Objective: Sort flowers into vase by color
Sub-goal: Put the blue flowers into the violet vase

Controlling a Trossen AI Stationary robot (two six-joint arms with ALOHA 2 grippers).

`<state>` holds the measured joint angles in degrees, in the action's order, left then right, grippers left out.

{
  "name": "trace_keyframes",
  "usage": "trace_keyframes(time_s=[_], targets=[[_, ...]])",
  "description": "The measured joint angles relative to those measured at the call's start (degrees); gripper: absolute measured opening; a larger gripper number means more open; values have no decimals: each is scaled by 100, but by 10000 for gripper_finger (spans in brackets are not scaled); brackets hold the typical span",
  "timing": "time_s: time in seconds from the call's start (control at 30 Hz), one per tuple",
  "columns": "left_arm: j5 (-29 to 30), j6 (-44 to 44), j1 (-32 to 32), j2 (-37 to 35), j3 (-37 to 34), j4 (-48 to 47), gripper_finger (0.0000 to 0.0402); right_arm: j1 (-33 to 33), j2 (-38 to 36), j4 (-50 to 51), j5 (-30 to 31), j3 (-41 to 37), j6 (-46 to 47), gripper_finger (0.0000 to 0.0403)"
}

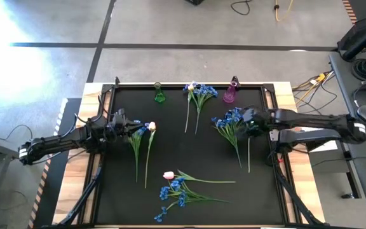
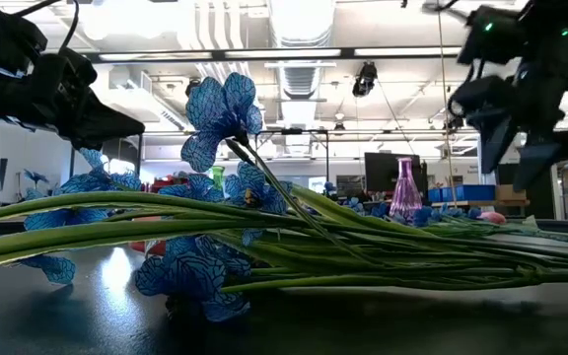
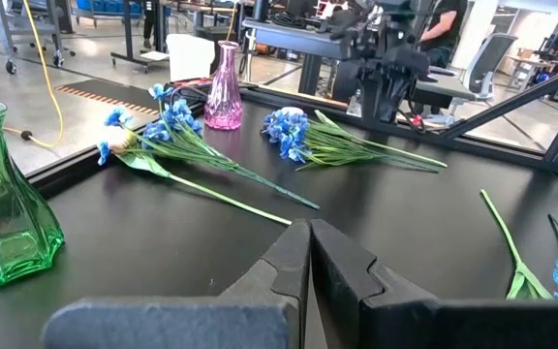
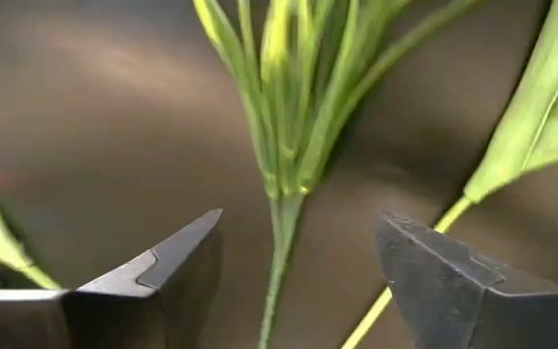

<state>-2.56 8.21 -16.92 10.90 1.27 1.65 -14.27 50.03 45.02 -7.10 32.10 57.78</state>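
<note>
Several long-stemmed flowers lie flat on the black mat. My right gripper (image 1: 246, 124) (image 4: 300, 219) hovers open over a blue bunch (image 1: 229, 121); its fingers stand on either side of the green stem (image 4: 279, 242) without touching it. A second stem with a leaf (image 4: 511, 155) lies beside it. My left gripper (image 1: 129, 123) (image 3: 308, 228) is shut and empty, next to a blue sprig and a white tulip (image 1: 151, 127). Another blue bunch (image 1: 199, 92) lies between the green vase (image 1: 159, 94) and the purple vase (image 1: 230, 93). A pink tulip (image 1: 168, 175) and blue bunch (image 1: 173, 189) lie near the front.
Both vases stand upright near the mat's far edge; the green vase (image 3: 3, 204) is close to my left gripper. A raised dark frame (image 1: 269, 102) borders the mat. The mat's middle (image 1: 189, 152) is bare. Cables and equipment sit beyond the table on the right.
</note>
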Motion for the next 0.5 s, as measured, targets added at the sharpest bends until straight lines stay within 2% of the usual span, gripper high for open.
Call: trace_keyframes(time_s=[0.33, 0.5], targets=[[-1, 0, 1, 0, 1, 0, 0, 165, 1230, -385, 59, 41, 50, 256], [1, 1, 1, 0, 0, 1, 0, 179, 1569, -771, -357, 41, 35, 254]])
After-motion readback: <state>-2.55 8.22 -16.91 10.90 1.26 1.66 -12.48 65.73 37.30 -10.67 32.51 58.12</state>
